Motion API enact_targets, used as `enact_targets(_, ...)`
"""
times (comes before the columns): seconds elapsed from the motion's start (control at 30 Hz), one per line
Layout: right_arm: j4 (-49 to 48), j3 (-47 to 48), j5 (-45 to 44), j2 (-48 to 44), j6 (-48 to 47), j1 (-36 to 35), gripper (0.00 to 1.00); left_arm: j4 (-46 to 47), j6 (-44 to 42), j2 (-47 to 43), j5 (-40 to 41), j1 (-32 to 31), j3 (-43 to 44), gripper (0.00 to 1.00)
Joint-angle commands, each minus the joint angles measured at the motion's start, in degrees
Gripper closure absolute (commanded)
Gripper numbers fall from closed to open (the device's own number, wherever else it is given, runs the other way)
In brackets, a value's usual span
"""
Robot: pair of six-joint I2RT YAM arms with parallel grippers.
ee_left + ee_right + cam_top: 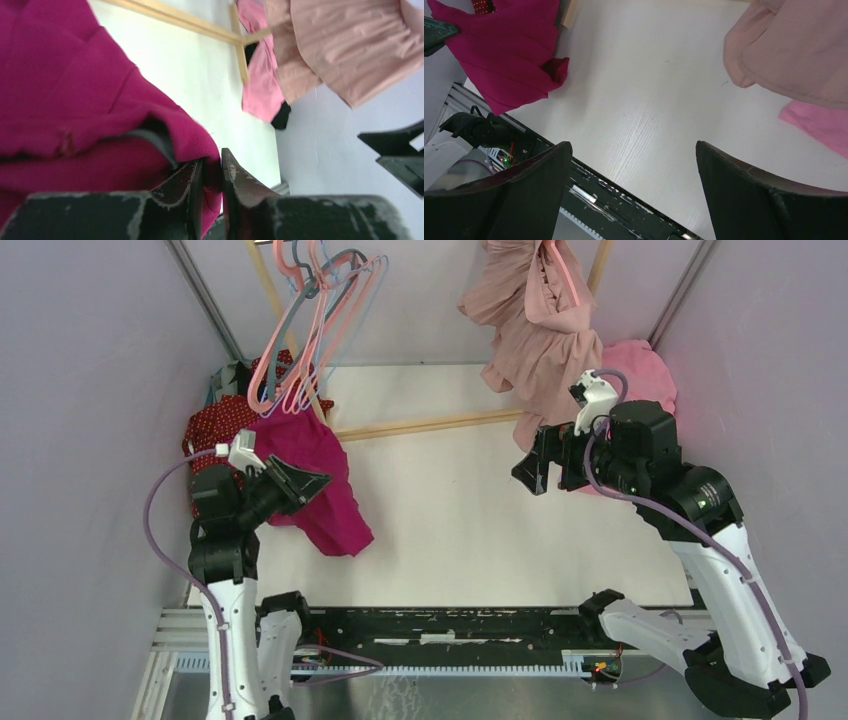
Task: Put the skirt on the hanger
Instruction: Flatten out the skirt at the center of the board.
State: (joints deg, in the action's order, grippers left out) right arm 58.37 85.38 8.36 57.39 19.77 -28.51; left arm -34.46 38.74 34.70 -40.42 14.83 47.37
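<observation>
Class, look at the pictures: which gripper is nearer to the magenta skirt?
Left. The left gripper has the magenta skirt pinched between its fingers; the right gripper hangs open across the table, beside the peach garment.

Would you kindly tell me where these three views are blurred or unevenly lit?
Top external: evenly lit and sharp, the magenta skirt clearly defined. Left wrist: the left gripper, pinching that skirt, is blurred, being close to the lens. Right wrist: the open right gripper looks dark and soft, while the table is crisp.
</observation>
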Motion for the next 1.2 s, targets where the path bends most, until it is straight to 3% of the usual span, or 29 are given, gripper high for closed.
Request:
enact_targets(0.0, 0.2, 0.9, -1.7, -1.5, 1.4, -0.4, 0.01, 4.9, 0.1, 1.8, -6.9, -5.6, -0.4, 0.75)
enact_targets(0.17, -0.1, -1.0, 1.3, -2.5, 1.7, -0.3, 0.01, 8.1, -0.1, 7.5, 0.3, -19.4, -1.2, 0.75)
enact_targets(0.4, 0.7, -5.9, 3.8, -4.1, 0.5, -0.4, 0.04, 14.8, 3.2, 20.1, 25.7, -49.8, 0.1, 0.75)
enact_targets(0.57, 0.7, -10.8, 4.3, -5.7, 0.3, -0.4, 0.04, 18.8, 2.7, 33.9, 33.6, -61.4, 6.3, 0.75)
enact_targets(0.63, -0.1, -12.9, 5.0, -6.3, 0.5, -0.4, 0.05, 17.9, 1.8, 37.9, 36.1, -63.6, 9.0, 0.74)
enact_targets(0.73, -1.5, -16.2, 8.0, -6.1, 0.6, -0.5, 0.08, 14.6, 1.5, 36.5, 40.3, -64.2, 10.2, 0.70)
enact_targets(0.83, -3.4, -20.3, 9.6, -5.5, 0.7, -2.0, 0.11, 8.8, 1.3, 31.3, 46.7, -64.1, 11.1, 0.54)
enact_targets(0.9, -6.3, -23.8, 9.3, -5.3, 1.6, -4.6, 0.13, 3.8, 1.4, 28.4, 52.3, -64.1, 11.9, 0.50)
enact_targets(1.07, -14.5, -31.4, 0.0, -3.5, 5.1, -16.4, 0.15, -3.0, 4.1, 23.1, 57.7, -61.6, 7.4, 0.46)
enact_targets(1.17, -18.3, -34.2, -10.8, -1.4, 7.5, -29.0, 0.15, -4.8, 6.8, 18.2, 58.0, -57.9, 0.8, 0.45)
